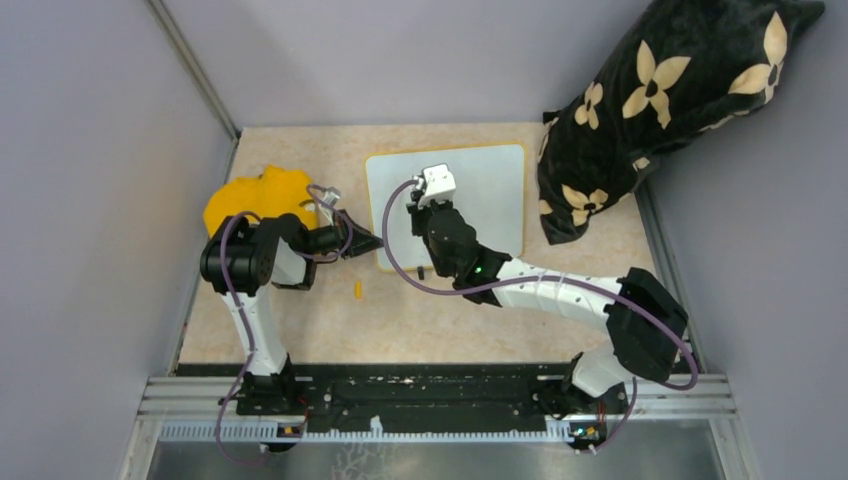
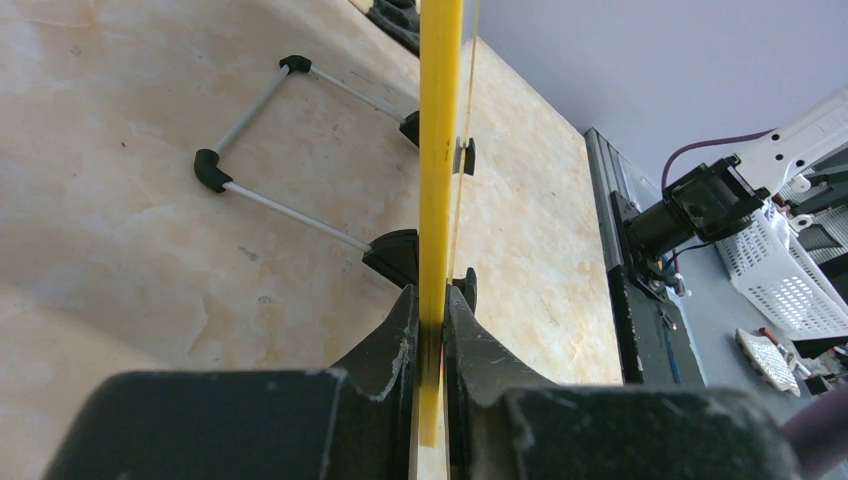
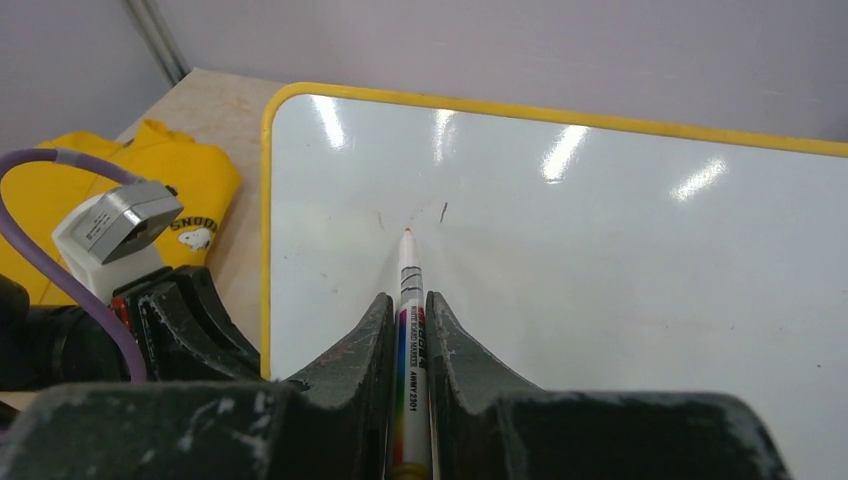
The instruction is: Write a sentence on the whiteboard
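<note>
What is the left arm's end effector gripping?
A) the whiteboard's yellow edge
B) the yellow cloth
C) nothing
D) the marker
A: the left wrist view shows the left end effector shut on the whiteboard by its thin yellow frame; the marker sits in the right end effector.

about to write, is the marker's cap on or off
Off: the marker in the right hand shows its bare orange tip, pointed at the whiteboard.

Dark pillow [image 1: 660, 110] hems the whiteboard's [image 1: 495, 200] right edge, yellow cloth [image 1: 255, 195] its left.
</note>
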Controlling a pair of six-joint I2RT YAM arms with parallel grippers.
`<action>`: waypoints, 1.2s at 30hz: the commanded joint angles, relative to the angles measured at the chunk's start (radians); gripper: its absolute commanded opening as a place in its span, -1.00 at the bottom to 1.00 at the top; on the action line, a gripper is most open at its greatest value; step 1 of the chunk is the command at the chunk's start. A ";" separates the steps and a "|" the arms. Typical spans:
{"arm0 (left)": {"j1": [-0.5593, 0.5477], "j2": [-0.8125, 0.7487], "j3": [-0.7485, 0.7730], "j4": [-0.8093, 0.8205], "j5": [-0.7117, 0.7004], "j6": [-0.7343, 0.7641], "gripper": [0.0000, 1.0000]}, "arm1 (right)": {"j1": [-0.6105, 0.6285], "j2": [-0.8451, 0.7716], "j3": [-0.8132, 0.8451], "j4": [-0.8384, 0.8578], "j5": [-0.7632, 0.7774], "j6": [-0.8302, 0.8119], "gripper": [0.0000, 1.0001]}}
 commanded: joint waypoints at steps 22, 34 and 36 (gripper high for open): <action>-0.016 -0.005 -0.002 0.098 0.005 0.014 -1.00 | -0.014 0.095 0.129 -0.017 0.039 0.015 -1.00; -0.021 -0.006 -0.002 0.098 0.006 0.015 -1.00 | -0.023 0.128 0.151 -0.037 0.035 0.025 -1.00; -0.021 -0.007 -0.001 0.098 0.006 0.015 -1.00 | -0.023 0.132 0.154 -0.037 0.030 0.025 -1.00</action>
